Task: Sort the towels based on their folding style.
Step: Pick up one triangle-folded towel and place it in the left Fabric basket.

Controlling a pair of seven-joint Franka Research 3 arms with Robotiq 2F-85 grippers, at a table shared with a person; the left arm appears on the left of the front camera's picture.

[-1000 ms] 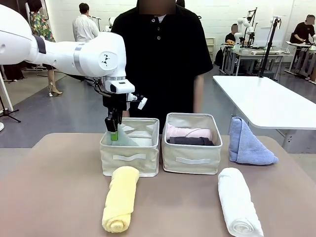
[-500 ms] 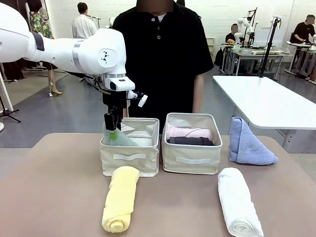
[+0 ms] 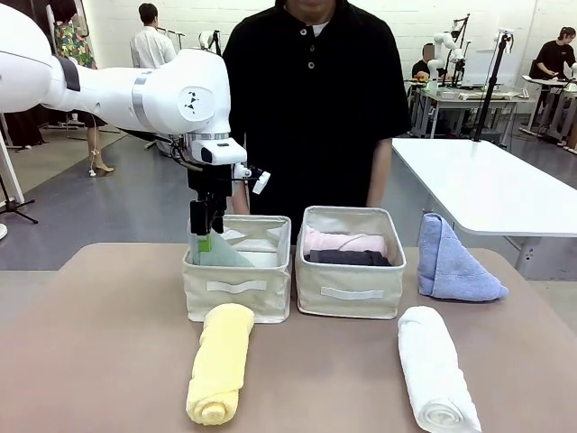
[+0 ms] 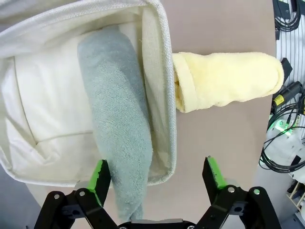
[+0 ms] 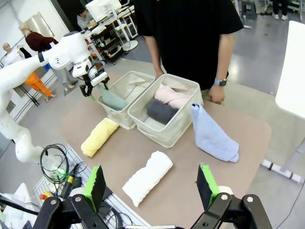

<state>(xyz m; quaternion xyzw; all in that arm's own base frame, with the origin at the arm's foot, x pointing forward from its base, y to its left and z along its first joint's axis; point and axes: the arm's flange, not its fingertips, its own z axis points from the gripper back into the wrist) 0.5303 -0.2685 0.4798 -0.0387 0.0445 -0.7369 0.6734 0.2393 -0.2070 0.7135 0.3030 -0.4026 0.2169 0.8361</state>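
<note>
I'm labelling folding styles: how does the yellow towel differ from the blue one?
The yellow towel is a rolled cylinder lying flat; the blue towel is a folded triangle with a raised peak. The yellow towel lies before the left bin; the blue towel beside the right bin. Both sit on the table, outside the bins.

Bright, even indoor light, soft shadows; wrist views bend at edges.

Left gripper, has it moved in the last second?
Yes. The left gripper has risen; its fingertips sit higher against the left bin rim than before.
</note>
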